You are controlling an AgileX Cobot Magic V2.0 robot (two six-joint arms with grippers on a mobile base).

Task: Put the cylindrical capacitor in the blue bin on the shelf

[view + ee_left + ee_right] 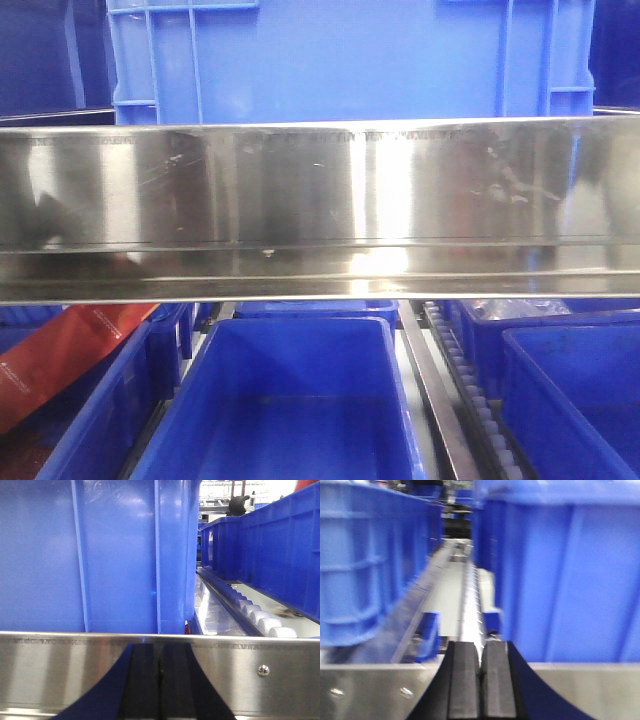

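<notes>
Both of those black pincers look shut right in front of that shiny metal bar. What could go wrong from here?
Neither the left gripper nor the right gripper shows a capacitor; no view does, so the job may stall until one is found. Each sits close to the shelf rail, so driving forward could knock it. The right wrist view is blurred, making the gap beside the blue bin hard to judge.

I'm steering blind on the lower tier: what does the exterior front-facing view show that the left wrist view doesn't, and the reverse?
Only the front view shows the lower tier: an open blue bin and a red package at left. Only the left wrist view shows the left gripper, jaws closed together. Both show the steel shelf rail with a blue crate behind it. No capacitor is visible in either.
</notes>
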